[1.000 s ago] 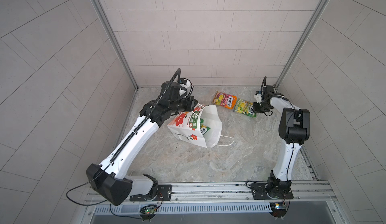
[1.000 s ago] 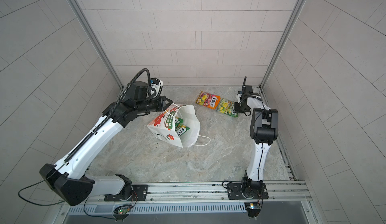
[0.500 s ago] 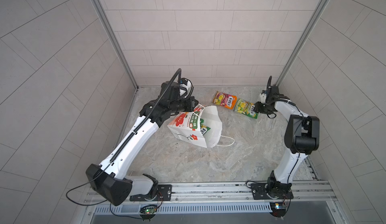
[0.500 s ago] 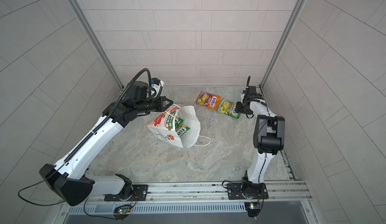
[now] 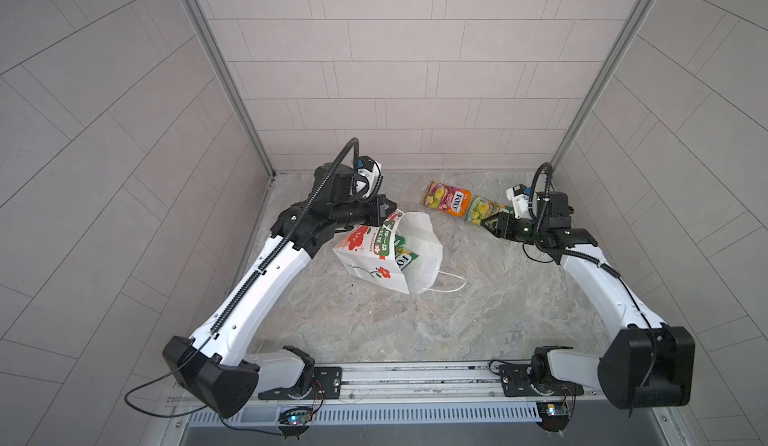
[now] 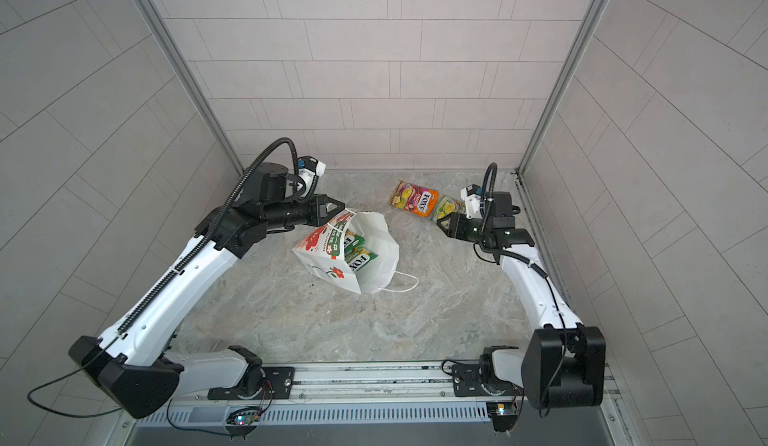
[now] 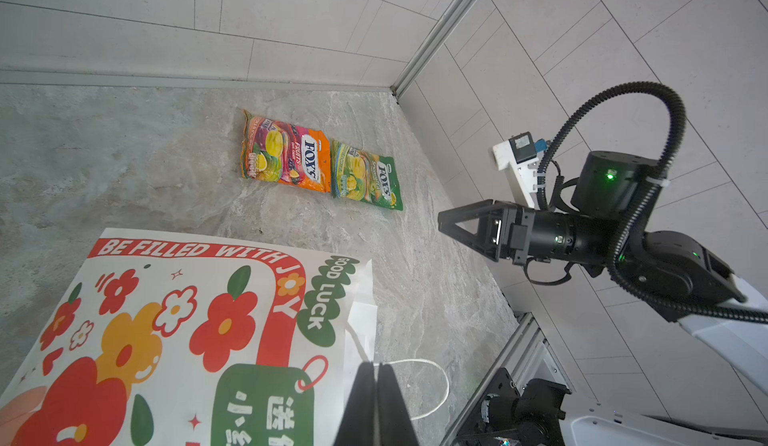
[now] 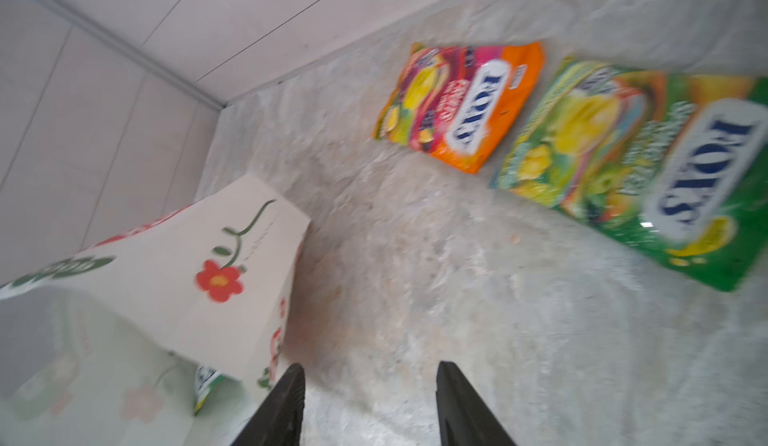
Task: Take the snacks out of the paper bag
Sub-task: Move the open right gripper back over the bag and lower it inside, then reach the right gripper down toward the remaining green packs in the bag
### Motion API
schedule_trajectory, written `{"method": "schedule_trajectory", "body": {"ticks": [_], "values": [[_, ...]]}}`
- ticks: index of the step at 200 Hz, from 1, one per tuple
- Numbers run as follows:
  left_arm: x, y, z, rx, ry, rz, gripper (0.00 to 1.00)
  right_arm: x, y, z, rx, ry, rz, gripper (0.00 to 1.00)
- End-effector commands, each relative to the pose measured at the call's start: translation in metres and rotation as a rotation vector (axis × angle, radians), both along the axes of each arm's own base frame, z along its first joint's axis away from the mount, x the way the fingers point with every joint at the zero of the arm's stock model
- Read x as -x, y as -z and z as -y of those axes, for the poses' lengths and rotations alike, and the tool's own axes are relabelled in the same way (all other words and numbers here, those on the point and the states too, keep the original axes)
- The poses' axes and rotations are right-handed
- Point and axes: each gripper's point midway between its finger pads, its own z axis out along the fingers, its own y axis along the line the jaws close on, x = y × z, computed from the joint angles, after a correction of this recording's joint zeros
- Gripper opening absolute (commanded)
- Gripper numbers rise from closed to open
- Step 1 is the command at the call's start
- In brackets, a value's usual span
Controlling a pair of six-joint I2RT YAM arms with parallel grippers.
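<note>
The white paper bag with red flowers leans at mid-floor, its mouth facing right. My left gripper is shut on the cord handle at its upper rim. Green snacks show inside the mouth. An orange packet and a green-and-yellow packet lie flat side by side at the back right. My right gripper hovers open and empty just in front of the green packet, pointing toward the bag.
Tiled walls close in the marble floor on three sides. The bag's second cord handle lies loose on the floor by its mouth. The arms' base rail runs along the front edge.
My right gripper has opened, let go of the green-and-yellow packet and drawn back from it toward the bag. The left arm and the bag have not moved.
</note>
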Motion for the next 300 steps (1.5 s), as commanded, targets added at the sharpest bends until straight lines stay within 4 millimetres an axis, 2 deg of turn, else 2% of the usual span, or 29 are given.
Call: {"method": "schedule_trajectory", "body": {"ticks": [1, 18, 57, 96, 123, 153, 196, 243, 300], "values": [[0.017, -0.008, 0.001, 0.011, 0.050, 0.028, 0.00, 0.025, -0.023, -0.040, -0.067, -0.082, 0.086, 0.53], [0.021, -0.003, -0.002, -0.001, 0.049, 0.017, 0.00, 0.046, -0.027, -0.072, -0.070, -0.157, 0.108, 0.53], [0.026, 0.005, -0.005, -0.007, 0.020, -0.002, 0.00, 0.083, -0.014, -0.134, -0.084, -0.302, 0.090, 0.51], [0.021, 0.006, -0.008, -0.015, -0.034, -0.008, 0.00, 0.109, 0.001, -0.178, -0.078, -0.410, 0.086, 0.49], [0.019, 0.004, -0.006, -0.012, -0.045, -0.007, 0.00, 0.119, 0.018, -0.201, -0.053, -0.459, 0.058, 0.49], [0.019, 0.003, -0.003, -0.008, -0.037, -0.003, 0.00, 0.116, 0.036, -0.220, -0.034, -0.457, 0.017, 0.48], [0.021, 0.003, 0.002, -0.004, -0.020, -0.003, 0.00, 0.096, 0.049, -0.235, -0.025, -0.390, -0.032, 0.47], [0.024, 0.004, 0.008, -0.001, 0.006, 0.003, 0.00, 0.067, 0.055, -0.233, -0.053, -0.208, -0.063, 0.49], [0.027, 0.006, 0.010, -0.006, 0.018, 0.004, 0.00, 0.046, 0.063, -0.229, -0.079, -0.046, -0.108, 0.56]]}}
